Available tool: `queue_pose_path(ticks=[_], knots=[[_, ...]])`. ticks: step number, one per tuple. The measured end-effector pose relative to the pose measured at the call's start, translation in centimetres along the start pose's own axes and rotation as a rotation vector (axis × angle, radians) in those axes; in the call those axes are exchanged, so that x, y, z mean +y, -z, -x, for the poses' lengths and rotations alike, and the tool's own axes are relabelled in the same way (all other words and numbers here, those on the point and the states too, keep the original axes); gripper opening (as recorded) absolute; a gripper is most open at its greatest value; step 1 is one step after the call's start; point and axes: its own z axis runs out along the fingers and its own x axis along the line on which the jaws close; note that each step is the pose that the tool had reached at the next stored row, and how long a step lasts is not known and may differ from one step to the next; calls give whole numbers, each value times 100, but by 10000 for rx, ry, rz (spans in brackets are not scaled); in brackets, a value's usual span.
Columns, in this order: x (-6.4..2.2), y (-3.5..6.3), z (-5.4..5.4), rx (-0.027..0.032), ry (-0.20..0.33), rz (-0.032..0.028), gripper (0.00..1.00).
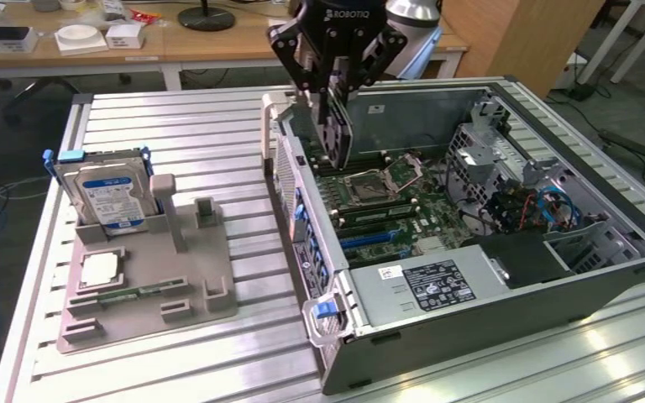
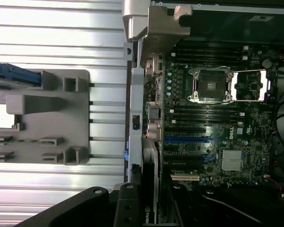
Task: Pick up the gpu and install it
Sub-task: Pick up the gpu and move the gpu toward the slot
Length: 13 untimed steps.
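The gpu is a thin dark card with a pale metal bracket along the edge toward the exterior view's left. It hangs upright from my gripper, which is shut on its upper edge. The card hovers over the open computer case, with its lower edge well above the motherboard near the case's rear wall. In the wrist view the gpu appears edge-on between my fingers. It lies in line with the case's rear wall, beside the blue expansion slot.
A grey fixture lies on the slatted table at the exterior view's left. It holds an upright hard drive, a square chip and a memory stick. Inside the case are a power supply and a drive cage with cables.
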Motion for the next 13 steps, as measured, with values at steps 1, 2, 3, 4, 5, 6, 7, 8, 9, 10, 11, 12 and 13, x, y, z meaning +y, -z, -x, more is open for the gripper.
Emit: queue_pose_path(ticks=[1,2,3,4,5,6,7,8,9,10,11,12,13], knots=[[0,0,9,0,1,0,26],[0,0,17,0,2,1,26],[0,0,25,1,2,1,26],[-1,0,33,0,3,0,26],[-1,0,41,0,4,0,26],[-1,0,49,0,5,1,26],[-1,-1,57,0,5,1,26],[-1,0,67,1,6,0,26],[-1,-1,76,0,6,1,26],[-1,0,86,0,7,0,26],[-1,-1,95,0,8,1,26],[-1,-1,104,0,9,0,26],[-2,-1,113,0,9,1,26]])
